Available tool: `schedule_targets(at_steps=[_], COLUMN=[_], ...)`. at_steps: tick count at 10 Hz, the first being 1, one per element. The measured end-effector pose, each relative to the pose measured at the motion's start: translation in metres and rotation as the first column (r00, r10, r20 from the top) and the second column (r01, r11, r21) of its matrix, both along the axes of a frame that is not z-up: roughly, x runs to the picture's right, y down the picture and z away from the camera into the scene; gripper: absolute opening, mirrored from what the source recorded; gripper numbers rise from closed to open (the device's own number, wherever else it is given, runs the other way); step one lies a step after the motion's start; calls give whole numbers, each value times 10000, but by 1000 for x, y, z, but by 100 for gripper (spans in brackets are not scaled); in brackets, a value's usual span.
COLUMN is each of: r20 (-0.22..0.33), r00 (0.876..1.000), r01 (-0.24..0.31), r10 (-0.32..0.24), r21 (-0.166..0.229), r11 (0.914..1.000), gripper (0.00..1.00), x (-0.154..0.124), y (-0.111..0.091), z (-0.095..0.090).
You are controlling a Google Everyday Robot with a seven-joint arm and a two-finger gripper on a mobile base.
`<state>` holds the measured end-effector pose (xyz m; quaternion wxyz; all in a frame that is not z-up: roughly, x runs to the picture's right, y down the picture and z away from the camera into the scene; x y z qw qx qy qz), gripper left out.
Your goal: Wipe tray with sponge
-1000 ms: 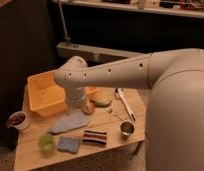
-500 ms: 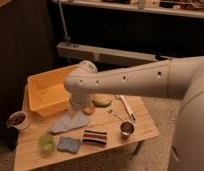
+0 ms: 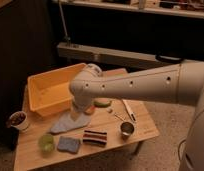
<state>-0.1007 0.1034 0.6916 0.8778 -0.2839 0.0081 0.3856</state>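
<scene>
Gripper (image 3: 78, 108) hangs just beside tray (image 3: 42, 90), fingers released, empty. Sponge (image 3: 69, 144) lies untouched on the table (image 3: 144, 126); we judge pickup comes next.

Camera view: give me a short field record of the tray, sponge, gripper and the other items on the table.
tray: yellow-orange, back left on the table
sponge: blue-grey, flat near the front edge, between green cup and striped block
gripper: under the arm's end, above the light-blue cloth, by the tray's front right corner
jaws: open, apart from the sponge
other: metal cup front right
status: sponge not yet picked up
</scene>
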Motion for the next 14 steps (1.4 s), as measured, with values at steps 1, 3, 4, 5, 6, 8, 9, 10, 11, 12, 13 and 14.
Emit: schedule_targets(at_steps=[1,3,4,5,6,8,9,10,11,12,13,14], r20=[36,1019,1530,2219,2606,3304,3426,3466,3524,3522,3485,3435], r00=[9998,9943,9852,9643,9472,8955,8792,8660,8515,8443,8397,8365], r01=[-191,320,757,1410,1840,2995,3359,3678,3988,4166,4329,4467], r10=[192,-321,-773,-1442,-1871,-2981,-3310,-3605,-3884,-4039,-4166,-4270], r21=[-78,30,162,305,364,482,468,470,459,425,339,242], r11=[9998,9995,9970,9895,9822,9529,9407,9287,9159,9081,9008,8944], gripper=[65,65,65,65,65,65,65,65,65,65,65,65], x=[-5,-20,-26,-38,-47,-66,-69,-70,-75,-76,-75,-78], y=[5,37,52,77,92,124,130,134,139,141,146,152], z=[0,0,1,6,10,27,33,40,45,47,51,54])
